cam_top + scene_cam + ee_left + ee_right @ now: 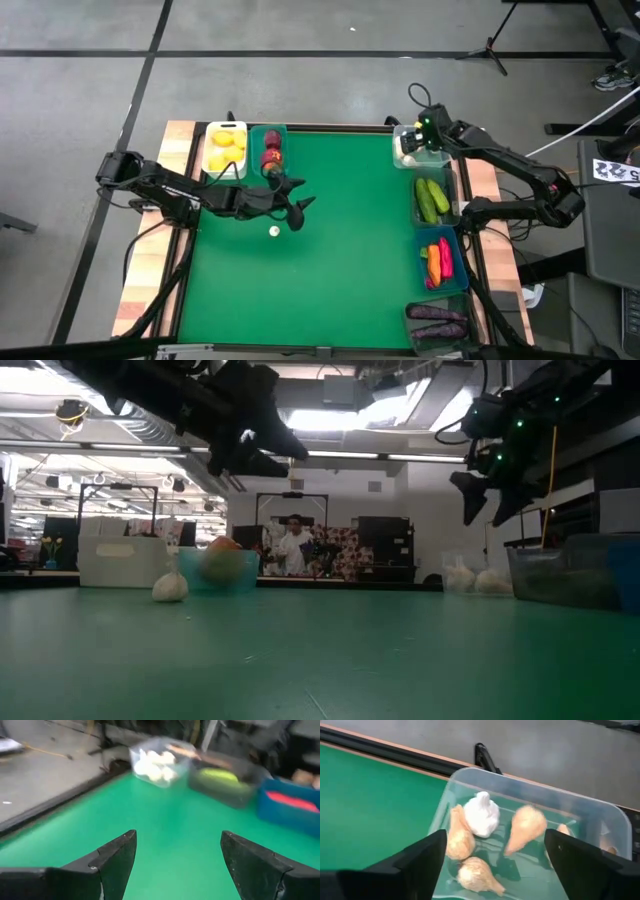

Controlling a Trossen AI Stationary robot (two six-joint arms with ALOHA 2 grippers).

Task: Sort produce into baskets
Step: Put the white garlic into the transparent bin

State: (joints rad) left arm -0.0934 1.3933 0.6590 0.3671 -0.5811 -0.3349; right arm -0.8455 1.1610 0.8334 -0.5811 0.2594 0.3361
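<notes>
Right end effector (492, 865) hangs over the clear bin (590, 810) at the desk's far right corner, fingers spread and empty, a garlic bulb (526, 827) blurred between them and apparently dropping in among the others. One last garlic bulb (274, 231) lies loose on the green mat, left of centre. The left end effector (299, 212), partly open and empty, hovers just beside it, nothing blocking the way down.
</notes>
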